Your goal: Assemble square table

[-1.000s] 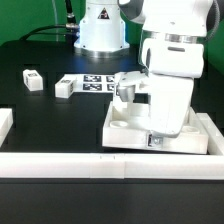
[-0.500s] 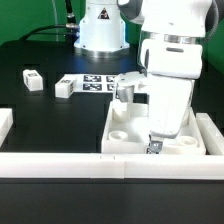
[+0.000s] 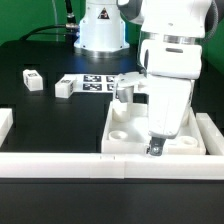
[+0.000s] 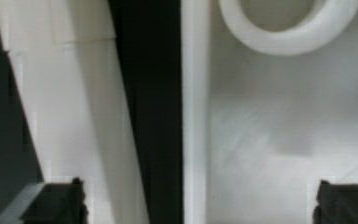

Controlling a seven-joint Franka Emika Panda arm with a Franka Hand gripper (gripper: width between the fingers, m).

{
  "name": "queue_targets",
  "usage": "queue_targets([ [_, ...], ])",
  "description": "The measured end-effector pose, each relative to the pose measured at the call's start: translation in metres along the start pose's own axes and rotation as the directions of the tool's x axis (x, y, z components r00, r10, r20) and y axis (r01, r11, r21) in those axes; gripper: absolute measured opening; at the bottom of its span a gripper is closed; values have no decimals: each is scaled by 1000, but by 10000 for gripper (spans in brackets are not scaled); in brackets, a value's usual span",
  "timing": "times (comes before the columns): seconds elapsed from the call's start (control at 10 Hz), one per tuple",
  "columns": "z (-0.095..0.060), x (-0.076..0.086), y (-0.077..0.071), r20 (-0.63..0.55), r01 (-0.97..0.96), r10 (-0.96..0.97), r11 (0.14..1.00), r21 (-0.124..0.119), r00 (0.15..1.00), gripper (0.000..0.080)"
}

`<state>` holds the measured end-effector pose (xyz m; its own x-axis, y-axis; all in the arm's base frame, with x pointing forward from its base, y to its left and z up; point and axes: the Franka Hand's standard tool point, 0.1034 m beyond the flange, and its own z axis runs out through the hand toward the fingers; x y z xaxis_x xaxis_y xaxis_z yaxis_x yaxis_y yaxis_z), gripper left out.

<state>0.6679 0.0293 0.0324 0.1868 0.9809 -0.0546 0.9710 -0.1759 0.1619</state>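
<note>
Gripper (image 3: 156, 149) is seen spread wide, nothing held, low over the tabletop (image 3: 126, 146) rim just beside the border bar (image 3: 60, 165). Likely risk: the bar could be struck by one finger, so the rim is missed or the tabletop skewed.

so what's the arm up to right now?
The Panda's tool is down at the near edge of the square tabletop, next to the white border bar. In the wrist view its fingers are spread wide and grip nothing. A leg and a second leg lie loose on the exterior view's left, by the marker board.
</note>
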Motion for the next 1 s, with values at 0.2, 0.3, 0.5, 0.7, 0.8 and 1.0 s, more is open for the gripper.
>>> queue_targets([
  [0.2,0,0,0,0,0,0,1000,0,1000,649],
  [0.3,0,0,0,0,-1,1,1000,0,1000,649],
  [0.5,-1,-2,1,1,-3,3,1000,-2,1000,649],
  [0.7,-47,-38,10,46,-47,45,999,28,998,649],
  [0.8,-64,-53,15,52,-94,94,996,8,994,649],
  [1.0,-60,-53,15,48,-137,137,991,-2,989,649],
])
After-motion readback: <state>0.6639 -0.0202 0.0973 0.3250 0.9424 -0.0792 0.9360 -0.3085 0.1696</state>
